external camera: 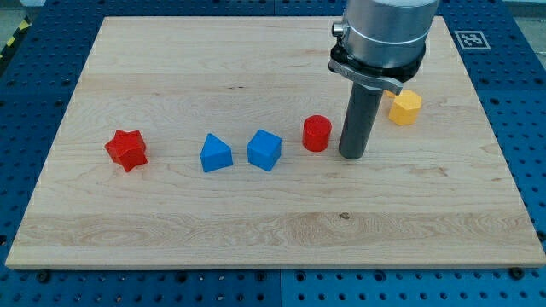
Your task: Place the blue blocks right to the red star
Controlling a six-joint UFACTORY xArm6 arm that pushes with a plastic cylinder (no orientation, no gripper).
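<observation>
A pale wooden table (273, 230) fills most of the view, resting on a blue perforated base (520, 51). The grey arm (384, 34) descends from the view's top, ending in a straight dark rod; there is no hand, so nothing is held. My tip (353, 157) rests on the wood just to the view's right of the red cylinder (316, 134), close beside it but apart. A yellow block (405, 107), roughly hexagonal, lies near the rod on its right. The blue cube (264, 150) sits left of the cylinder, the blue triangular block (216, 153) just beside it, the pair apart. The red star (126, 149) lies further left, well apart from my tip.
</observation>
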